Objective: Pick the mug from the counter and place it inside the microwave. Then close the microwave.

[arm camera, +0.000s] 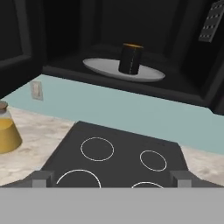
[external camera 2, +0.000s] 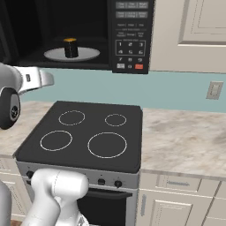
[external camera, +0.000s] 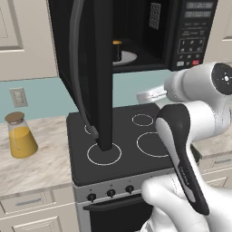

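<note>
Sitting upright on the white round plate inside the microwave: the little black mug. Orange rim on top. Seen there from both base views too, in the middle of the plate, touching nothing else.

Hanging wide open, the microwave door, swung far out to the left in the left base view, with its long handle running down in front of the stovetop. Button panel on the right side of the microwave, with one red button at the bottom.

Floating in the air out in front of the microwave opening and above the stovetop, the gripper, well apart from the mug. Spread wide, the two small dark finger tips, one at each bottom corner of the hand view, pinching nothing at all.

Lying under the microwave, the black stovetop with its four white rings. Beige stone counter on both sides of it. Standing on the left part of the counter, a glass flask of orange drink with a cork on top. Light blue wall behind, with a wall socket on it.
</note>
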